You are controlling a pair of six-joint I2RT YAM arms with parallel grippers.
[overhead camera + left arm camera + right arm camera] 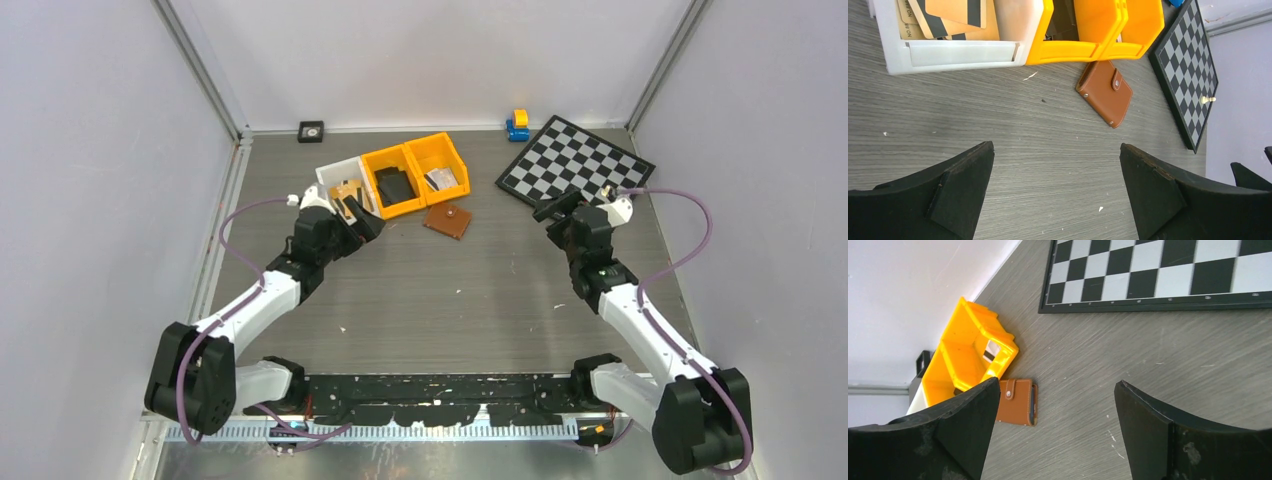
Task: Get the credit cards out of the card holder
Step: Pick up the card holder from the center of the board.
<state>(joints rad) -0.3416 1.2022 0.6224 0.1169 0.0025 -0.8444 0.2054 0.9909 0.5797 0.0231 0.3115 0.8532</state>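
Observation:
The reddish-brown card holder (447, 220) lies shut and snapped on the table just in front of the orange bins. It also shows in the left wrist view (1104, 93) and the right wrist view (1019, 402). The credit cards are hidden inside it. My left gripper (365, 224) is open and empty, to the left of the holder and apart from it; in its wrist view (1057, 165) only bare table lies between the fingers. My right gripper (553, 212) is open and empty, to the right of the holder, near the chessboard; its wrist view (1057, 405) shows nothing held.
A white bin (335, 177) with tan cards and two orange bins (412, 170) stand behind the holder. A chessboard (576, 162) lies at the back right with a small white piece (1205, 99) on it. A blue-and-yellow toy (517, 124) and a small black object (311, 131) sit by the back wall.

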